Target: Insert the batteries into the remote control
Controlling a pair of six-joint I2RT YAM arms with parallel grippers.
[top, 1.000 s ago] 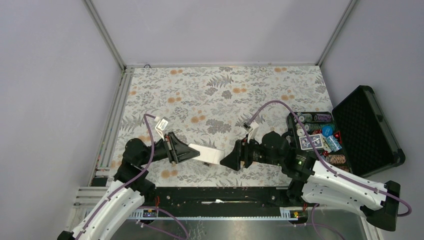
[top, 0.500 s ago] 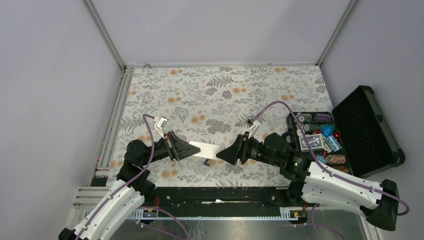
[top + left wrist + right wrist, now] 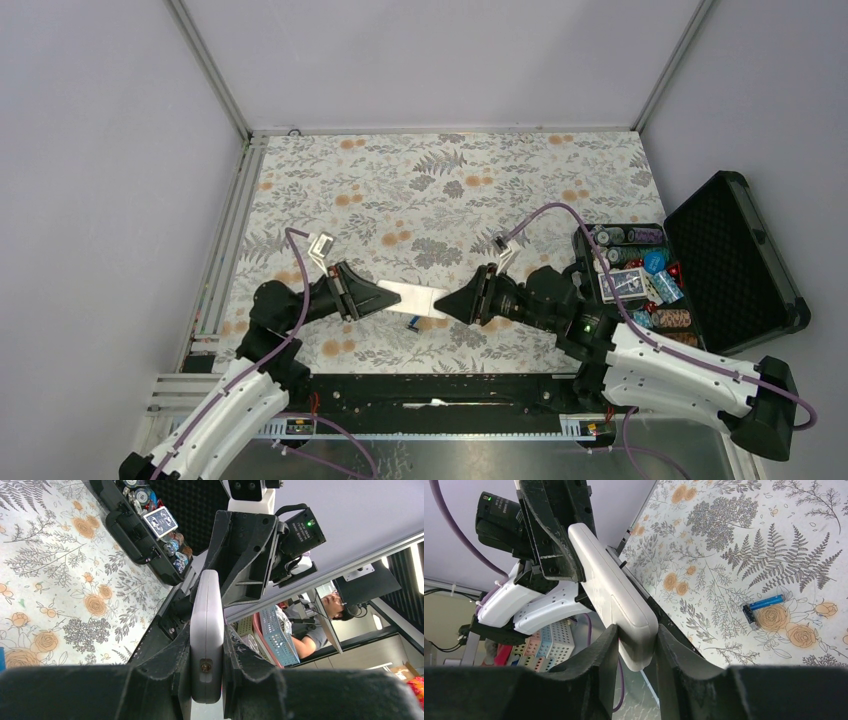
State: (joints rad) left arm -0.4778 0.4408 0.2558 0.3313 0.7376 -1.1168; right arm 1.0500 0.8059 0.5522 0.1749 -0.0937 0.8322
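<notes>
Two claws have one thing between them. The left claw (image 3: 384,297) is pinched onto one end of the remote control (image 3: 418,297). In the left wrist view its fingers (image 3: 172,670) press on both broad faces of the white remote. The right claw (image 3: 446,305) is closing on the other end. In the right wrist view its two fingers (image 3: 606,645) sit around that end, not yet tight.

The remote hangs up in the air between the two claws, above the near part of the table. It is turned with a broad face up, and the right wrist view shows small bumps along one of its faces.

One battery (image 3: 765,603) lies flat on the flowery cloth (image 3: 450,190), by an orange flower. It is blue with a pale end. From above it shows as a tiny blue bit (image 3: 412,321) just under the remote, not touching it. A small dark blue thing (image 3: 750,615) lies right beside the battery; I cannot tell what it is.

Far off to the right sits a black case (image 3: 735,250) with its lid open. Inside are round chip stacks (image 3: 628,237) and a deck of cards (image 3: 622,284) with a blue back.
</notes>
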